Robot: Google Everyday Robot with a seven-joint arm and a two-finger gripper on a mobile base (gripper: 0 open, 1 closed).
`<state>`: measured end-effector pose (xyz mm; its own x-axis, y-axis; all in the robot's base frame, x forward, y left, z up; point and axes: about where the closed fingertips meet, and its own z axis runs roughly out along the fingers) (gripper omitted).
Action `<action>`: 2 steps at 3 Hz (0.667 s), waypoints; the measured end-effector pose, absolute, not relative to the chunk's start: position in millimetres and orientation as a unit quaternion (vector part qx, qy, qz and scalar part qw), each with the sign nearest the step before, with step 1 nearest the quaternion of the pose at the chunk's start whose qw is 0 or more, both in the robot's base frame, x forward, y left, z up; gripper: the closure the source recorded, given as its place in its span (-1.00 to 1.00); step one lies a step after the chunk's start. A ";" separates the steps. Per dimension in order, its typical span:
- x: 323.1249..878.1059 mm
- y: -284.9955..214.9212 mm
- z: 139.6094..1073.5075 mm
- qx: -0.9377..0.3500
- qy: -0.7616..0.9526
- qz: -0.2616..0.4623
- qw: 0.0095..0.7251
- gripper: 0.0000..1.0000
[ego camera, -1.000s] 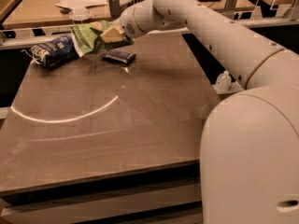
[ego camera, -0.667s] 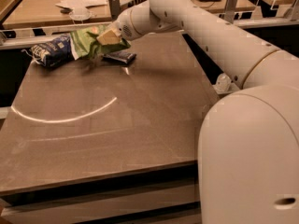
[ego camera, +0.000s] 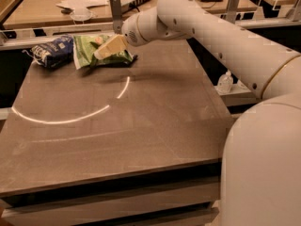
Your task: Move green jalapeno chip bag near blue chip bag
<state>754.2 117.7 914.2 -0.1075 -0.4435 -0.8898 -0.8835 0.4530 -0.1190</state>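
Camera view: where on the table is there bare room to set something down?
The table is bare from the bags forward to its near edge, and along its right side. The far-left corner is crowded: the blue chip bag sits beside the green jalapeno chip bag, with the gripper at the green bag.

I can read no words here: the white print on the blue chip bag (ego camera: 54,52) and the green jalapeno chip bag (ego camera: 84,51) is beyond me. The gripper (ego camera: 102,52) hangs over the latter.
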 end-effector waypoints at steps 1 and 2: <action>730.4 39.4 936.9 -0.419 0.725 0.190 0.512 -1.00; 714.3 -29.3 955.0 -0.383 0.740 0.147 0.532 -1.00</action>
<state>714.3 -29.3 955.0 -0.1394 -0.4113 -0.9008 -0.7239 0.6631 -0.1907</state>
